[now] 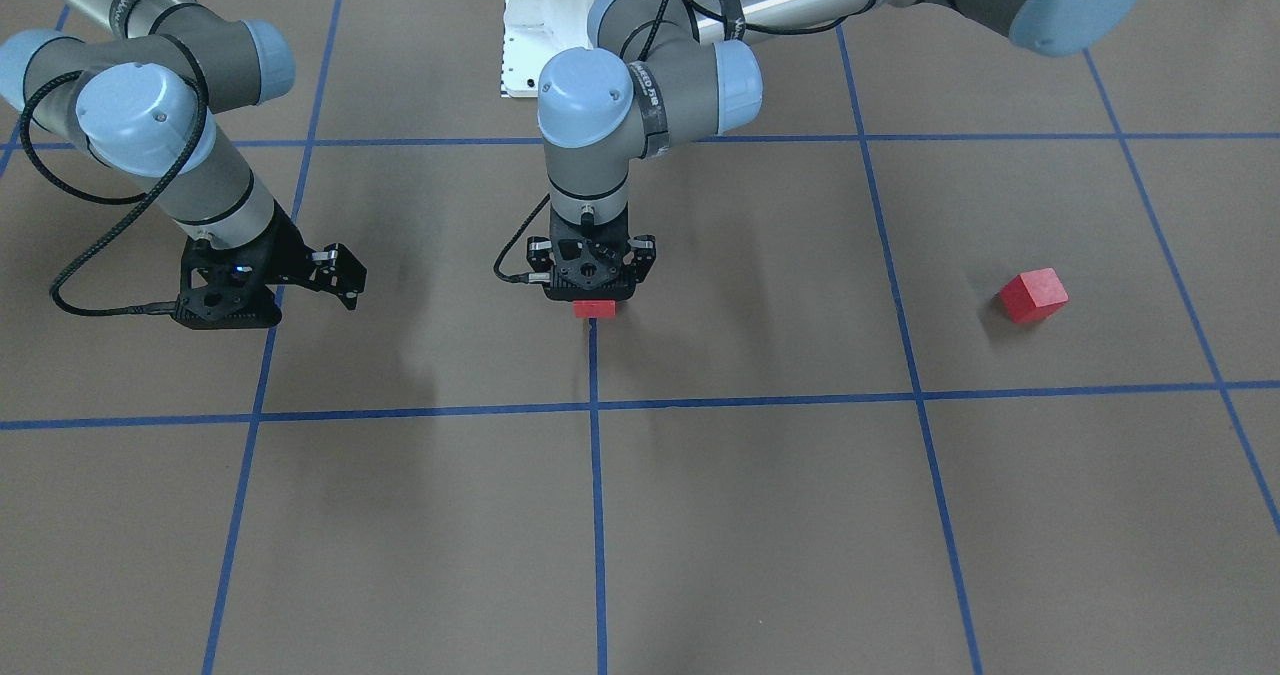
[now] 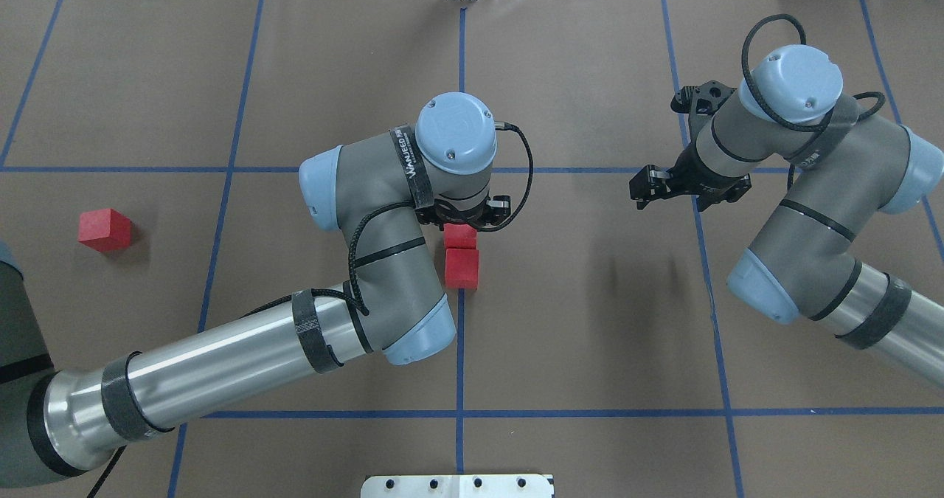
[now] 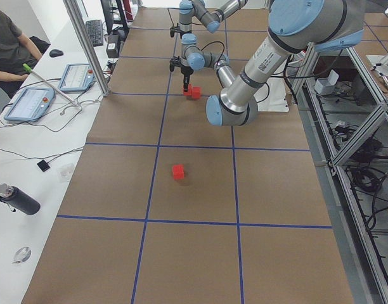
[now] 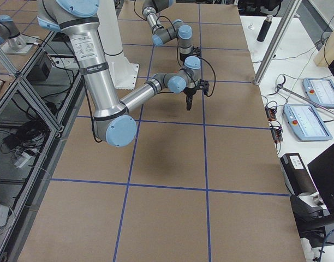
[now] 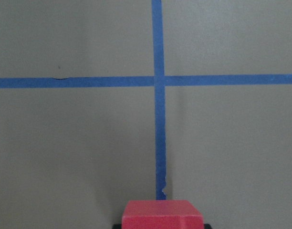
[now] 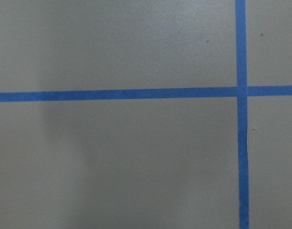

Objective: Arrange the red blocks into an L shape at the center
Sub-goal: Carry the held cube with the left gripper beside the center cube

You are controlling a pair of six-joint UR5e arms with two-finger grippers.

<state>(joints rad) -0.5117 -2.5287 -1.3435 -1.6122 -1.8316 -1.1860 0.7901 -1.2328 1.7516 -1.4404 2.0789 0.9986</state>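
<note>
Two red blocks sit touching in a row on the central blue line at the center of the table: a near one [image 2: 462, 268] and a far one [image 2: 461, 236]. My left gripper [image 2: 463, 223] stands straight down over the far block [image 1: 593, 307] and is shut on it, low at the table. That block fills the bottom edge of the left wrist view [image 5: 162, 214]. A third red block [image 2: 105, 229] lies alone far out on my left side [image 1: 1033, 295]. My right gripper [image 1: 345, 275] is open and empty, pointing straight down above bare table on my right side.
The brown surface is gridded with blue tape lines [image 2: 461, 350]. A white base plate [image 2: 457, 485] sits at the table's near edge. An operator [image 3: 10, 47] and tablets [image 3: 29, 101] are on a side bench beyond the far edge.
</note>
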